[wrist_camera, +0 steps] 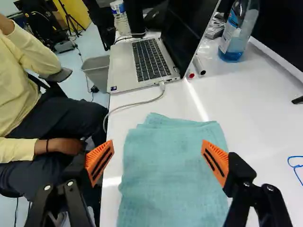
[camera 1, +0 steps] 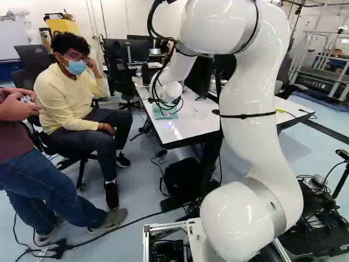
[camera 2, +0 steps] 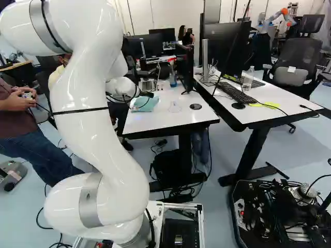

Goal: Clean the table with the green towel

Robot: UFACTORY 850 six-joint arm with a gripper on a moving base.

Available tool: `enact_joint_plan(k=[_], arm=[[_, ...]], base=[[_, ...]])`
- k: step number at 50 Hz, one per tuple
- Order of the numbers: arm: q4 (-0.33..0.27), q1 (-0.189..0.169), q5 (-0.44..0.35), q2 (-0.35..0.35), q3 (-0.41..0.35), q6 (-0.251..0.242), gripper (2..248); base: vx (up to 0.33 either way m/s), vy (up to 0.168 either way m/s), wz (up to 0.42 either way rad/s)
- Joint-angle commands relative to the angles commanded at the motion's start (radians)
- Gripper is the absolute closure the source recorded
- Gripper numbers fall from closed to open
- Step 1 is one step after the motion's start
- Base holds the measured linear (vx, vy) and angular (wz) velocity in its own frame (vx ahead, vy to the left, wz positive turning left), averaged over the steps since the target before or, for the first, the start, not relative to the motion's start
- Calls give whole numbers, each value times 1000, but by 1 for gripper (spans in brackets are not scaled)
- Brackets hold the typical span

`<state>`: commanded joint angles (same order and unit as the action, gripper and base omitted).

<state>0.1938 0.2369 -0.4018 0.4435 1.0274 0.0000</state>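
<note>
White arm (camera 1: 251,114) fills right of centre in the left base view, left side of the right base view, reaching over to the table (camera 2: 165,117). End effector (wrist_camera: 157,157) wide open, orange pads well apart, nothing gripped. Green towel (wrist_camera: 173,175) on the table, folded, lying flat under and ahead of the end effector, near the table's side edge; contact with fingers, can't tell. Towel is left of centre in the right base view, around the middle of the left base view.

Black bag (camera 2: 168,164) on the floor under the table. Black disc (camera 2: 195,106) on the table, beyond the towel's right side in the right base view. Past the towel: white cable (wrist_camera: 135,103) running to an open laptop (wrist_camera: 142,64), two markers (wrist_camera: 196,68) just beside the laptop, bottle with blue liquid (wrist_camera: 237,35) farther over. Grey bin (wrist_camera: 98,71) beside the table near the laptop. Second table at right of the right base view, with black keyboard (camera 2: 237,93) and monitor (camera 2: 226,46). Another robot (camera 2: 274,18) upper right there.
</note>
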Motion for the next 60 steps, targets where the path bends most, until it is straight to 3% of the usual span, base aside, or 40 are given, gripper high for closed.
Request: enact_joint_plan(k=[18, 42, 60], arm=[[-28, 17, -14, -118, -103, 0, 3], [-254, 19, -92, -239, -238, 0, 3], [-278, 19, 43, -328, -338, 0, 3]], base=[[0, 0, 0], [0, 0, 0], [0, 0, 0]])
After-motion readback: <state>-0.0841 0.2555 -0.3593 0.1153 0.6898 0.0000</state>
